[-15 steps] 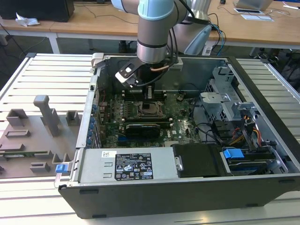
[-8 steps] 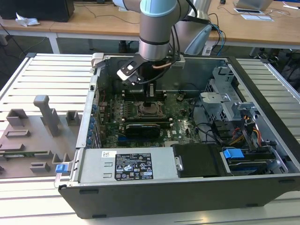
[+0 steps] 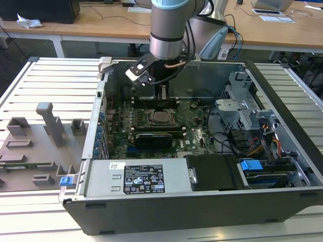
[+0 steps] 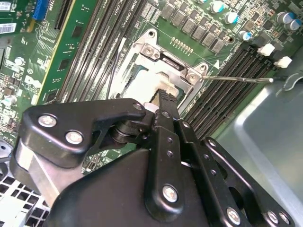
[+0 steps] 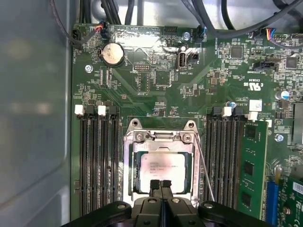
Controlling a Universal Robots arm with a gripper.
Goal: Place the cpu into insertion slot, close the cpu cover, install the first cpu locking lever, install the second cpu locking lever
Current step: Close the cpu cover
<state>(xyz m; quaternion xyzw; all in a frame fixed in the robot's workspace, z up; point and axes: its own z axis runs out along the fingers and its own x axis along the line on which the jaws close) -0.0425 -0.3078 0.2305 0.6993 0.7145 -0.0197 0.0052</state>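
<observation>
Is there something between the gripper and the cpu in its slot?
Nothing visible. The shut gripper hangs right over the cpu, whose bare top shows through the window of the cover. A thin lever lies beside the cover, out of the path.

Under gripper (image 5: 161, 184): one cpu (image 5: 163, 165) edge and one cpu cover (image 5: 161, 138) side hidden; lever (image 5: 204, 170) tip not hidden.

In insertion slot (image 5: 135, 172): cpu (image 5: 163, 165); cpu cover (image 5: 161, 137) over it; memory slots (image 5: 97, 161) flanking.
</observation>
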